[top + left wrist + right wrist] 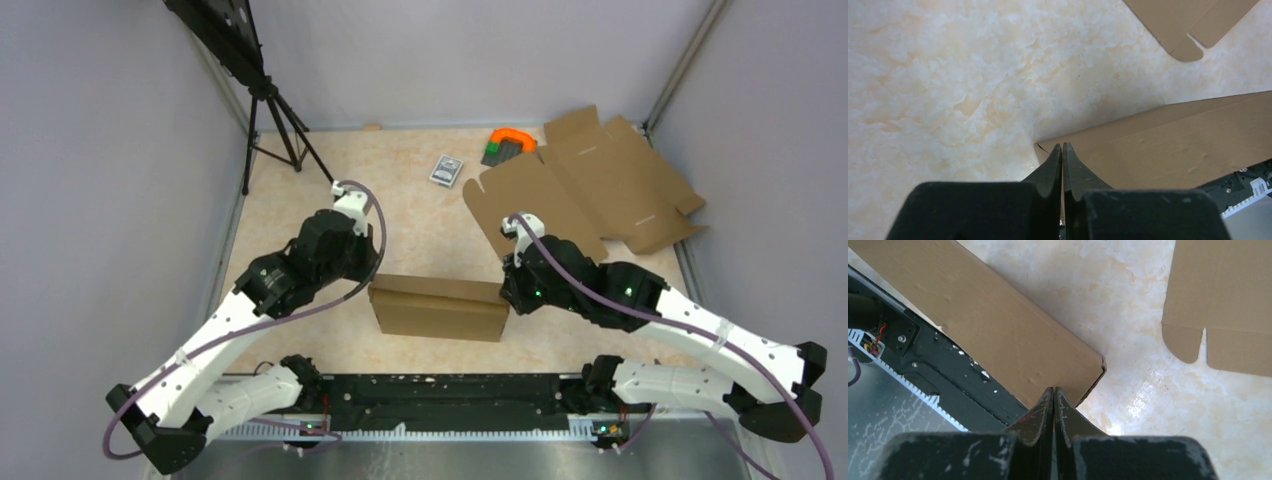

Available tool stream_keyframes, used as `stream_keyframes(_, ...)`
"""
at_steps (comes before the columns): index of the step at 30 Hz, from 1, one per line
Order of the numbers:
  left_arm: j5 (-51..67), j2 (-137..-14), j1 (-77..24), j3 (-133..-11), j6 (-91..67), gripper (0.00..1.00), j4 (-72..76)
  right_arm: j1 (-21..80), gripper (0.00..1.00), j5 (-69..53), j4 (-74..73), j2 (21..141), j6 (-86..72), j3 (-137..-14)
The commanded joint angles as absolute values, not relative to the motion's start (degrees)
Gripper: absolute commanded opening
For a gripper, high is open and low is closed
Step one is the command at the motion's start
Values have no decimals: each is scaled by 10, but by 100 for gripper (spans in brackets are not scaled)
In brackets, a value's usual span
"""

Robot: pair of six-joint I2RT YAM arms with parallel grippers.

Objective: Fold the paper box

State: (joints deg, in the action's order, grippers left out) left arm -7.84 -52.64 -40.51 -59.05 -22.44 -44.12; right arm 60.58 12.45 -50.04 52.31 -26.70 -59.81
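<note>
The paper box (437,312) sits folded on the table (400,220); left hand (1062,150) and right hand (1053,392) are clenched empty at its ends; light, stiff, springy card, probably best pinched at flap edges.

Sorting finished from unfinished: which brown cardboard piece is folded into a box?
The paper box in the near middle, closed up into a shallow block; the other blank lies spread flat at far right.

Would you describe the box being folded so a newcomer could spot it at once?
On the table, look to the middle of the near edge. The paper box sits there as a shallow folded block, unlike the flat cardboard blank spread at far right.
</note>
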Motion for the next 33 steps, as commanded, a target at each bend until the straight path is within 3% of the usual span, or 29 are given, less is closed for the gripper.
stream_keyframes(1, -90, -505, -403, -644, -221, 0, -468, 604, 0, 135, -491, 536, -245, -651)
stream_keyframes(14, 21, -478, -403, -721, -245, 0, -605, 604, 0, 121, -479, 534, -241, -629)
stream_keyframes(23, 42, -504, -403, -673, -249, 0, -544, 604, 0, 113, -475, 530, -241, -615)
stream_keyframes(33, 21, -514, -403, -659, -249, 0, -573, 604, 0, 115, -488, 520, -249, -606)
